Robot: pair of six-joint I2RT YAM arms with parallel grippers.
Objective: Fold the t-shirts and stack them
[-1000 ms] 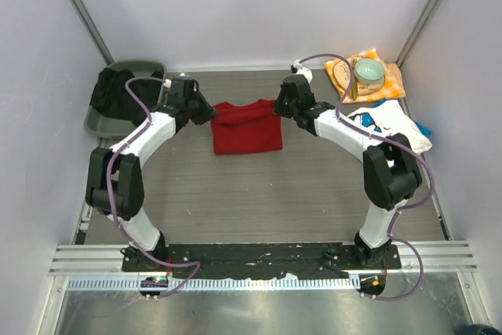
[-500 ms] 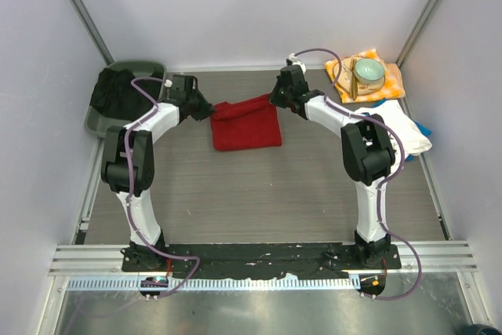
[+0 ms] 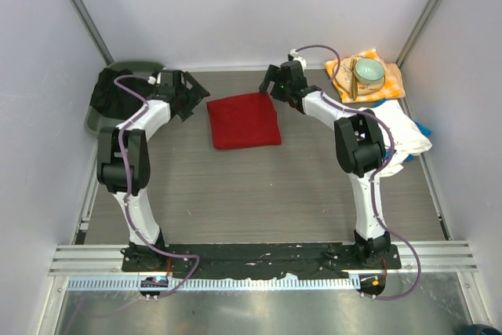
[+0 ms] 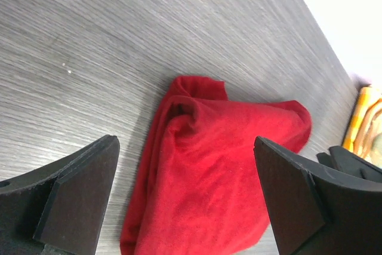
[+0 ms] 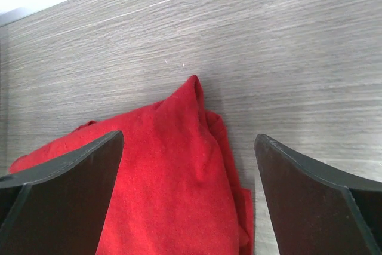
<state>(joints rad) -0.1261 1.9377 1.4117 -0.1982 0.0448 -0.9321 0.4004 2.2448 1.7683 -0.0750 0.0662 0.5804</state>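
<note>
Red t-shirt (image 3: 243, 121), where does it sit? asks the first.

Far middle of the bench (image 3: 274, 194), folded to a rough square, answers the second. The left end effector (image 3: 188, 101) hangs just beside its left edge, fingers spread wide, nothing in them.

And on the other side?

The right end effector (image 3: 274, 88) stands by the far right corner, equally wide and empty. Neither appears to touch the cloth.

So the fold looks finished?

Nearly, in the second's judgement. Both wrist views show the far corners bunched and lumpy. The robot would do well to lift both arms clear without snagging a hem, then press those corners flat.

Then?

The white printed t-shirt (image 3: 404, 135) lies crumpled at the right edge, partly hidden by the right arm. It needs spreading flat before folding. A neat red square would give it a level base for stacking.
</note>
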